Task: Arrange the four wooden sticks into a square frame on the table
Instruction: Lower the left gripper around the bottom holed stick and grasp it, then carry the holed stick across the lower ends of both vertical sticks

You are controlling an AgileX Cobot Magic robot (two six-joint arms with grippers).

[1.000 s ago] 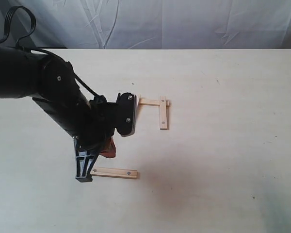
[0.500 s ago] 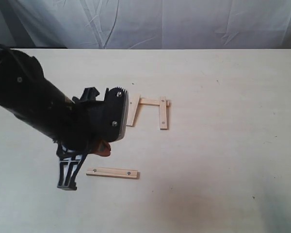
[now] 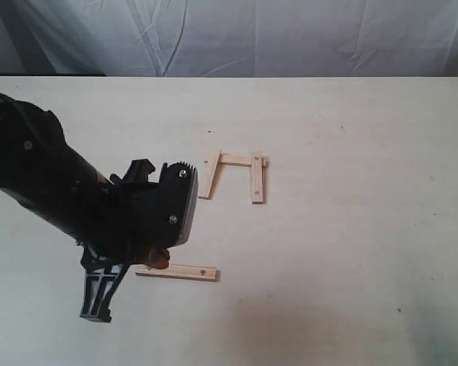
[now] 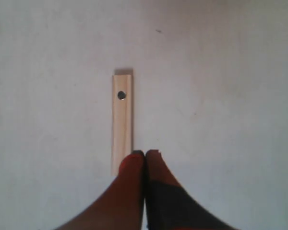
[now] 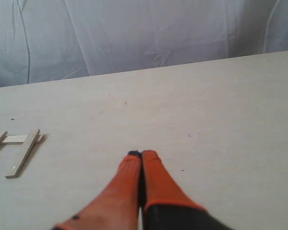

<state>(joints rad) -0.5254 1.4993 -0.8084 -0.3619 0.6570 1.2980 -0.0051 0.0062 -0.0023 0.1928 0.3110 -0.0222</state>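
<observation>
Left tool (image 4: 144, 154), pressed together and empty, has swung back to hang at one end of the loose fourth stick (image 4: 122, 125) on the tabletop (image 3: 351, 229). Well apart from that stick, the other three sticks (image 3: 237, 159) are now uncovered as an open-sided frame, one stick (image 3: 210, 174) tilted; closing it looks next.

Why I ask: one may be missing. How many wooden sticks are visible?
4. Three grouped together: slanted stick, top stick, right stick. The fourth stick lies apart by the left gripper.
</observation>
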